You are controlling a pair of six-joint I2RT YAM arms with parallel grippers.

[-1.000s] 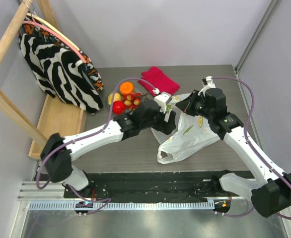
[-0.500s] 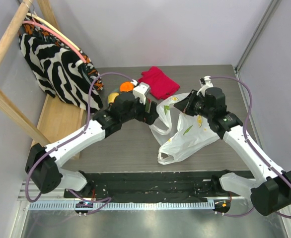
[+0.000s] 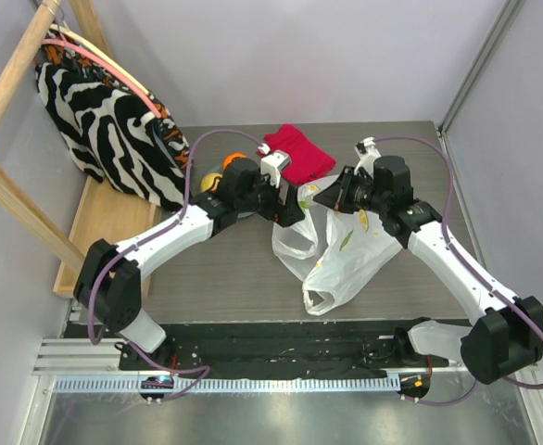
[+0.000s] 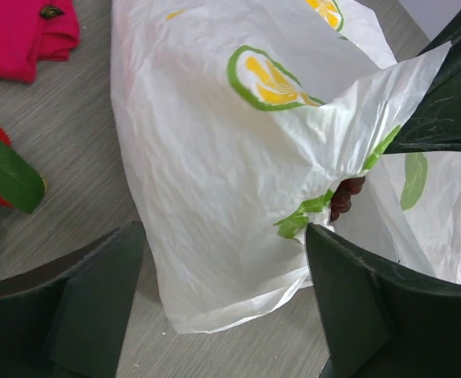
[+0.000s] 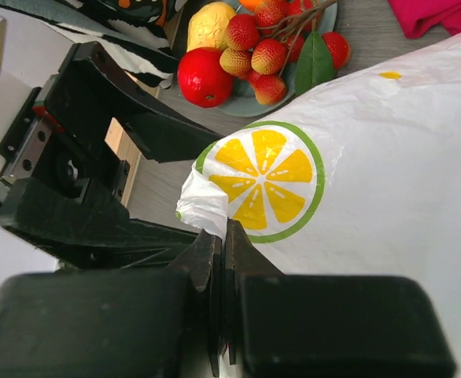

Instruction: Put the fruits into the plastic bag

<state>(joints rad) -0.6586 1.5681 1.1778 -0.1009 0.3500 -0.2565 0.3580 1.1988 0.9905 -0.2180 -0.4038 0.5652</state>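
At the middle of the bench [image 3: 225, 269], you have the plastic bag [image 3: 350, 246] lying crumpled, its lemon-slice print facing up and one handle loop drooping toward the near edge. Your right pincer [image 5: 221, 244] is clenched on a thin fold of the bag's upper rim, lifting that edge off the surface. Your left pincer [image 4: 223, 236] stands released, jaws wide apart with a loose bulge of the bag between them (neither finger visibly presses the film). In the left wrist view a few dark purple grapes [image 4: 347, 197] peek out past a fold of the bag; whether they sit fully inside you cannot tell. The other fruits lie to the left of the bag on the grey-green plate [image 5: 246, 106]: the red apple [image 5: 203, 76], the yellow fruit [image 5: 212, 24] and the cluster of small red-yellow fruits [image 5: 258, 47] with its green leaf [image 5: 315, 67], and the orange [image 3: 235, 159] at the far side. A red cloth [image 3: 297, 153] lies just behind the bag, and a zebra-striped garment [image 3: 105, 120] hangs at the far left.
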